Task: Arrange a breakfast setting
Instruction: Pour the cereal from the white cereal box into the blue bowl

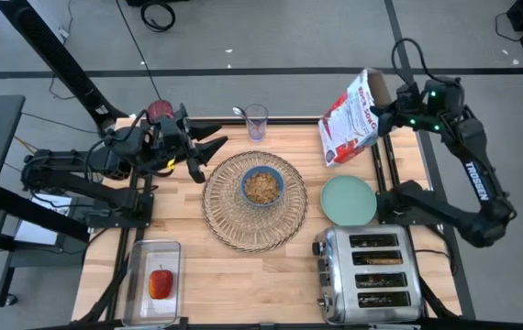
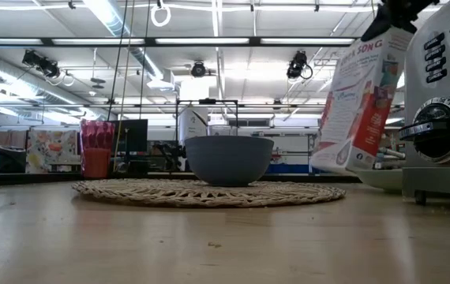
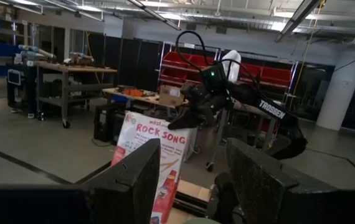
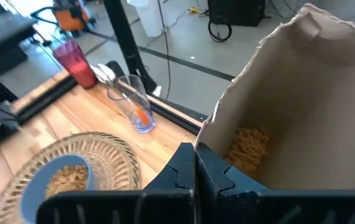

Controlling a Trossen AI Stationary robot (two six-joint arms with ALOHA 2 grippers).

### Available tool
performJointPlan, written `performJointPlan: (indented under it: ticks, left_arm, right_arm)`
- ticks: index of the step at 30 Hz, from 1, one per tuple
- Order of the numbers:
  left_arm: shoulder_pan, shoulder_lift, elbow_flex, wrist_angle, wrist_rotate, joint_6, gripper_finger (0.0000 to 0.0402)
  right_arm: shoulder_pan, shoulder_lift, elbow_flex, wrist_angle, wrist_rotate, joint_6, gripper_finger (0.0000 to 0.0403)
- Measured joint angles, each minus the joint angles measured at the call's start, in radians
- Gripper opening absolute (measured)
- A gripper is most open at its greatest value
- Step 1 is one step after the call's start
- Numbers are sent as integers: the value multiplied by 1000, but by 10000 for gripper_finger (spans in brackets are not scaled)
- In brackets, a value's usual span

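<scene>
While the right pincer (image 1: 378, 112) stays out of this by simply grasping a cereal box (image 1: 349, 119) at its open top, upper right of the high view, the box hangs tilted, its long axis slanting from the opening at upper right down to the base at lower left. Cereal shows inside the box in the right wrist view.

At centre of the high view lies the round straw placemat (image 1: 228, 226), with the blue bowl (image 1: 263, 187) of cereal on its middle. Right of the mat sits the green plate (image 1: 349, 200), just above the toaster (image 1: 372, 275).

Near the desk's (image 1: 206, 275) far edge stands a clear glass (image 1: 256, 121) holding a spoon (image 4: 139, 114), handle down. A red-filled glass (image 1: 160, 111) is at upper left, beside the left pincer (image 1: 208, 153), which is released, its fingers spread and pointing right. An apple (image 1: 161, 282) rests in a clear tub (image 1: 140, 261) at lower left.
</scene>
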Motion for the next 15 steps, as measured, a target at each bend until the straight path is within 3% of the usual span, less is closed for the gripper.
performJointPlan:
  ticks: [8, 15]
  left_arm:
    - [0, 0, 0, 0, 0, 0, 190]
    - [0, 0, 0, 0, 0, -2, 190]
  right_arm:
    - [151, 107, 123, -121, 153, -125, 0]
    - [219, 183, 227, -249, 283, -236, 0]
